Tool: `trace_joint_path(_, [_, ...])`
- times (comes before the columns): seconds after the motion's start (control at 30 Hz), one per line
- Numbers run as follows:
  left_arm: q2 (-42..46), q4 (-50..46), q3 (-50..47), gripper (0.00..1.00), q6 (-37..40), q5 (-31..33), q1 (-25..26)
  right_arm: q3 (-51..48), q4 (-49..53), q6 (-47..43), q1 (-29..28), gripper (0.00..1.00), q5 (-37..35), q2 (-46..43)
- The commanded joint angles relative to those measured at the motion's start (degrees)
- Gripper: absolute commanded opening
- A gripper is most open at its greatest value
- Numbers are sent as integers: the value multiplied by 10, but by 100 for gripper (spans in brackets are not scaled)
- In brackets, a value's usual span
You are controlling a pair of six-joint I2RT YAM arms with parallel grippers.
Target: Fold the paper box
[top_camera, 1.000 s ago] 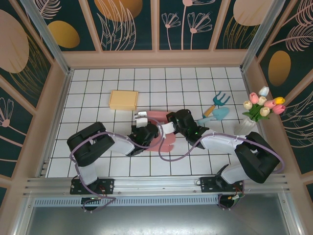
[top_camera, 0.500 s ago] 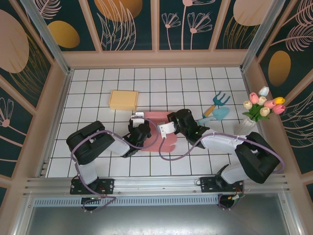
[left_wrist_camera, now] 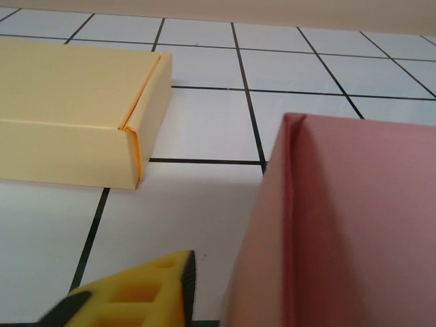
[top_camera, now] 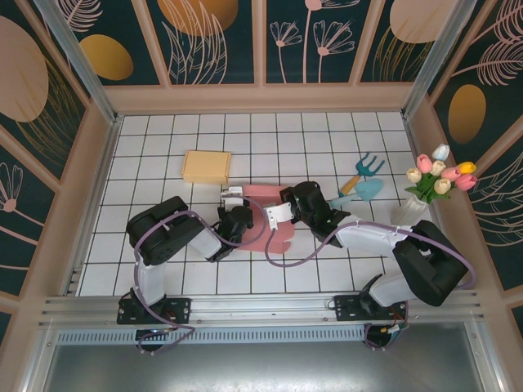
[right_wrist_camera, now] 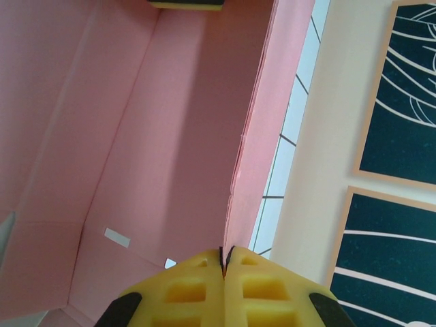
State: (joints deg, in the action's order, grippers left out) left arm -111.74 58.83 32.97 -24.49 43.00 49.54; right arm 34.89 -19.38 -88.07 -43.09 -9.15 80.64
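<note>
— Where is the paper box (top_camera: 282,237)?
— Mid-table (top_camera: 163,147), between the arms: left gripper (top_camera: 234,199) at its left side, right gripper (top_camera: 273,216) in from the right, on one of its walls.
— And the second box (top_camera: 206,167)?
— Farther and left, apart from it (bare table between).
— The right side?
— Toy rake (top_camera: 369,166) and trowel (top_camera: 364,189) lie together; the flower vase (top_camera: 410,214) stands right of them, at the table's edge.
</note>
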Motion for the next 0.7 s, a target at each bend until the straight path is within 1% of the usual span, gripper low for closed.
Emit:
trace_joint_path(0.0, [-1,-83,-22,22,-26,127,-33,-15,123,11,14,0,-25,10])
trace_joint_path(0.13, [6,-101,-40,16,-40,136,-51,-9,124,22,22,0,-42,12])
trace_joint_path(0.23, [9,-97,-45,17,-32,124,-54,-9,124,26,23,0,-40,9])
trace_joint_path(0.3, [17,-70,-55,23,-13,82,-54,-8,123,32,20,0,-34,9])
trace_joint_path(0.33, [25,-53,-62,31,-4,52,-54,-6,123,35,18,0,-30,9])
trace_joint_path(0.37, [34,-43,-68,42,1,30,-54,-3,124,38,16,0,-27,12])
trace_joint_path(0.4, [45,-38,-73,50,4,12,-54,-1,126,41,15,0,-24,13])
trace_joint_path(0.47, [65,-30,-84,54,8,-16,-54,6,135,48,15,0,-21,20])
trace_joint_path(0.57, [102,-7,-113,55,16,-54,-53,14,138,57,13,0,-25,30])
trace_joint_path(0.67, [132,35,-161,56,20,-82,-53,16,138,61,12,0,-27,32])
